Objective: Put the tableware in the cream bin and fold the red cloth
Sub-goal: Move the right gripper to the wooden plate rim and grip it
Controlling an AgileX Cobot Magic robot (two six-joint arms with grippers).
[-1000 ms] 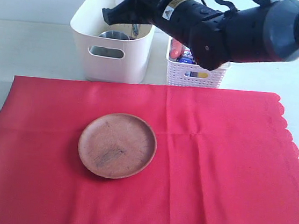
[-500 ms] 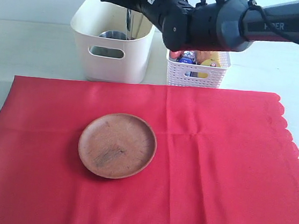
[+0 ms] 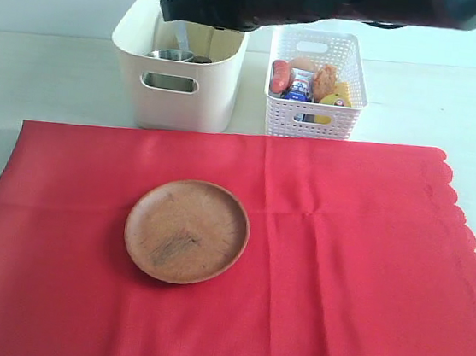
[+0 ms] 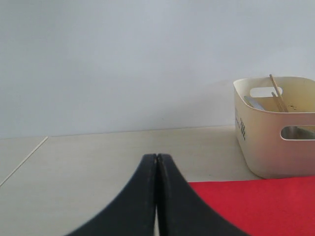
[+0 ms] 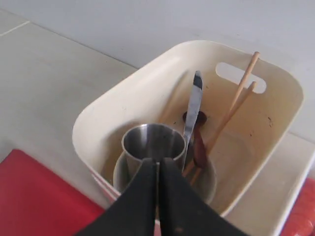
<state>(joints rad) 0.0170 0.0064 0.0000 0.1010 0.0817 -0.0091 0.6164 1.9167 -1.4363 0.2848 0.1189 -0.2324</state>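
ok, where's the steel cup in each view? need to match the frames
Exterior view: the round steel cup stands inside the tall cream plastic bin, at the front left.
Left wrist view: not clearly in it; only a grey gleam through the bin's oval handle cut-out.
Right wrist view: the cup is in the bin, just beyond the shut right gripper.
Shared landmark: the cream bin.

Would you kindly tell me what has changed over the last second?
The right gripper has turned above the cream bin, uncovering the white basket; it has let go of the metal knife, which now leans inside the bin, and is shut. The wooden plate and red cloth have not moved.
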